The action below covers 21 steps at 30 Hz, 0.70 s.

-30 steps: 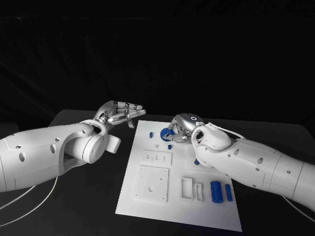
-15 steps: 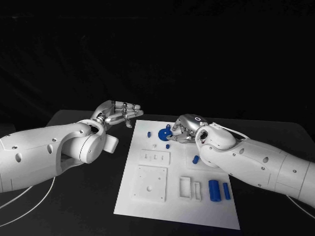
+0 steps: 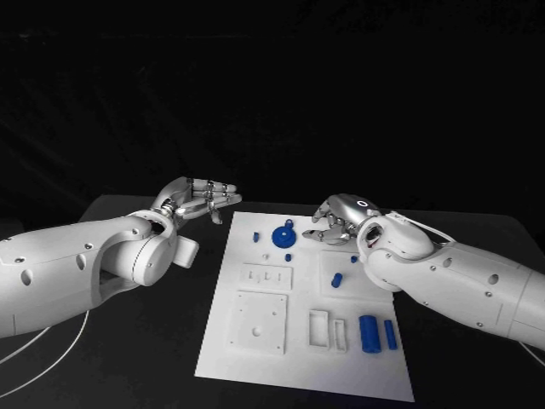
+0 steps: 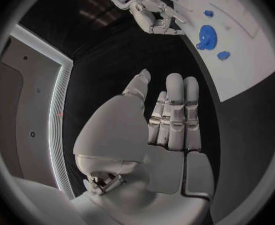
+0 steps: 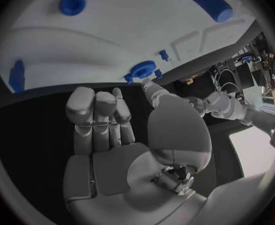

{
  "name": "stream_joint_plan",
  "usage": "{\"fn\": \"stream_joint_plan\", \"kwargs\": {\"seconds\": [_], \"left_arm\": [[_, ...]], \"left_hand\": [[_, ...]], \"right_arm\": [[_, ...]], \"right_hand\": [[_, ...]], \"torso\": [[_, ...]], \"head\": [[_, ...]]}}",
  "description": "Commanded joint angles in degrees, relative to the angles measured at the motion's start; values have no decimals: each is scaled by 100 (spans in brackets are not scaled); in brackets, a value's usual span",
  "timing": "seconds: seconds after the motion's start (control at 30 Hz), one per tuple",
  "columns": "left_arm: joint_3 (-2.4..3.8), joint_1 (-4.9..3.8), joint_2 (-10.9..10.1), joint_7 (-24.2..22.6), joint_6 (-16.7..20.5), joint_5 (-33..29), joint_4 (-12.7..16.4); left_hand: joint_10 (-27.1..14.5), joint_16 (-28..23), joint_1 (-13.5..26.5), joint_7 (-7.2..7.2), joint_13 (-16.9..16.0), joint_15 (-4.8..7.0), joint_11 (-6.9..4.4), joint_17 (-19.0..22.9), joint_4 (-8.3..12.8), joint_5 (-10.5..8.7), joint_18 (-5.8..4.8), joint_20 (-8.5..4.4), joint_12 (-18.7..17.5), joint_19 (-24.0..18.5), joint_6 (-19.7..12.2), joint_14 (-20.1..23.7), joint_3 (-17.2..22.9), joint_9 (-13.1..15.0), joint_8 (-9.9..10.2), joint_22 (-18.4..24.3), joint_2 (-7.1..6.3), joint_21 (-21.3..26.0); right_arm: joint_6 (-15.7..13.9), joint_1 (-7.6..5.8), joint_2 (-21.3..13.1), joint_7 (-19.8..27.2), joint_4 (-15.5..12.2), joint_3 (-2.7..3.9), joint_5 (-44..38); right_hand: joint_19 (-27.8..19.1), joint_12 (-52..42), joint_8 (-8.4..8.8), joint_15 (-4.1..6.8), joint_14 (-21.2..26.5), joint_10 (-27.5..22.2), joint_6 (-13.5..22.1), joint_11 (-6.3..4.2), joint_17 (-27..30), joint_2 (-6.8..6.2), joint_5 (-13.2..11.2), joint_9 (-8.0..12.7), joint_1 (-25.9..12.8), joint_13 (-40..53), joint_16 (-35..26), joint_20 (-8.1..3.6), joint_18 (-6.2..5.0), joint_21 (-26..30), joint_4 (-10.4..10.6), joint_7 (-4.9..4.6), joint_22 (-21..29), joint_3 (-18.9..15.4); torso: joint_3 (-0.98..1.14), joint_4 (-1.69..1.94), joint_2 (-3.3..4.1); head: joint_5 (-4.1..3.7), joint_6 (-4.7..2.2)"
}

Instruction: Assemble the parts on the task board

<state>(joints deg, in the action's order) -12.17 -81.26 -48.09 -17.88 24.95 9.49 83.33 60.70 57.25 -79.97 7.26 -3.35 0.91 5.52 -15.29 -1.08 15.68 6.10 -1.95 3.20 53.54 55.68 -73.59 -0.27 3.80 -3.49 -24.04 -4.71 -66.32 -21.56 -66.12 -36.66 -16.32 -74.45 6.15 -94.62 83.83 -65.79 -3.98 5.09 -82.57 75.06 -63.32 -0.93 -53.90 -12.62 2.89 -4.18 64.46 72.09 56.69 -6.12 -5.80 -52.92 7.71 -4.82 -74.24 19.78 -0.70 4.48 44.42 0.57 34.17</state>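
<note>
**benchwatcher:** Standing by the rig right now. The task board [image 3: 300, 358] sits mid-table, long white plate, and I'd say the job is barely started. The blue gear [image 3: 285, 235] is up at the far end of the board, near the right hand [image 3: 342, 220], with a small blue peg [image 3: 256, 237] just beside it toward the left. Another little blue piece [image 3: 336, 279] lies loose around the middle, and two blue cylinders [image 3: 370, 332] lie side by side near the right edge, closer to the robot. None of those look seated in anything to me.

**torque_tim:** What are the hands doing? Holding anything?

**benchwatcher:** Nope. Right hand hovers over the far right part of the board with its fingers curled in and nothing in them; its wrist camera shows a bare palm. Left hand [image 3: 200, 198] is off the board, above the black table [image 3: 138, 358] by the far left corner, fingers straight and together, palm bare as well.

**torque_tim:** So what's left?

**benchwatcher:** Pretty much everything, going by the layout. There are white raised plates [image 3: 263, 319] and slotted frames [image 3: 328, 328] on the near half with nothing blue in them. My guess is the cylinders and the loose piece all need homes. Can't tell whether the gear is on a post or just lying there.

**torque_tim:** Any labels or brand marks?

**benchwatcher:** None I can read. Board and parts look plain.
</note>
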Motion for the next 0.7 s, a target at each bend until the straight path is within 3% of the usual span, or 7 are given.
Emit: {"fn": "stream_joint_plan", "kwargs": {"seconds": [0.03,0.07,0.1,0.23,0.4,0.5,0.7], "left_arm": [[9,-15,-7,-83,-132,26,-66],[9,-14,-11,-86,-147,24,-83],[9,-14,-13,-89,-162,23,-97],[9,-14,-18,-99,-242,21,-149],[8,-12,-34,-106,-267,19,-194],[6,-11,-49,-117,-266,8,-212],[-1,-5,-50,-140,-326,-42,-259]], "left_hand": [[12,23,56,-16,-6,15,-22,-1,10,-37,11,2,23,-35,7,8,-18,2,-11,8,18,-6],[31,29,57,-14,-6,14,-22,-3,14,-37,10,2,23,-34,11,-1,-22,1,-10,9,23,-7],[67,33,62,-7,-6,8,-23,-5,20,-42,11,6,21,-36,22,0,-30,1,-10,12,34,-6],[339,41,79,13,-5,-17,-44,-8,51,-46,22,26,17,-43,64,14,-62,1,-9,19,99,-4],[643,34,103,46,-8,-60,-57,-3,73,-44,41,60,21,-56,110,45,-96,1,-10,31,155,10],[525,-50,83,46,-11,-85,-30,36,112,-33,31,96,29,-137,108,127,-104,1,-10,104,146,145],[251,-869,61,45,-12,-211,47,381,157,-42,-86,227,33,-454,92,643,-99,1,-9,456,127,787]], "right_arm": [[-219,-5,-240,959,-98,113,810],[-173,-5,-323,1160,-111,156,978],[-132,-5,-406,1345,-119,194,1145],[59,-6,-689,1881,-111,303,1676],[297,-5,-886,2258,69,361,2029],[417,-2,-946,2416,254,376,2197],[598,14,-968,2623,653,387,2483]], "right_hand": [[351,8,35,-58,-2,-6,58,49,57,123,81,6,297,-13,-66,48,0,-38,-260,-32,-22,-101],[347,3,23,-74,-5,-15,107,75,51,225,340,19,385,-15,-61,53,19,-50,-360,-47,-38,-384],[347,2,35,-69,-7,-26,118,72,41,283,392,25,501,-21,-50,55,30,-57,-476,-57,-57,-524],[339,12,36,-76,-4,-53,138,76,-3,372,875,30,702,-44,-18,55,48,-65,-765,-67,-106,-870],[321,90,35,-87,17,-121,183,84,10,487,1198,33,830,-115,-65,65,52,-24,-1003,-91,-147,-1061],[311,145,37,-102,24,-172,325,107,57,513,1307,36,907,-177,-153,82,45,51,-1100,-127,-164,-1146],[319,149,34,-112,32,-203,403,120,31,605,1628,36,956,-215,-174,92,44,117,-1261,-144,-232,-1506]], "torso": [[22,-100,-38],[28,-126,-45],[35,-145,-50],[73,-201,-67],[130,-279,-90],[159,-328,-113],[209,-386,-137]], "head": [[22,-36],[31,-39],[28,-49],[28,-60],[50,-92],[46,-80],[57,-92]]}}
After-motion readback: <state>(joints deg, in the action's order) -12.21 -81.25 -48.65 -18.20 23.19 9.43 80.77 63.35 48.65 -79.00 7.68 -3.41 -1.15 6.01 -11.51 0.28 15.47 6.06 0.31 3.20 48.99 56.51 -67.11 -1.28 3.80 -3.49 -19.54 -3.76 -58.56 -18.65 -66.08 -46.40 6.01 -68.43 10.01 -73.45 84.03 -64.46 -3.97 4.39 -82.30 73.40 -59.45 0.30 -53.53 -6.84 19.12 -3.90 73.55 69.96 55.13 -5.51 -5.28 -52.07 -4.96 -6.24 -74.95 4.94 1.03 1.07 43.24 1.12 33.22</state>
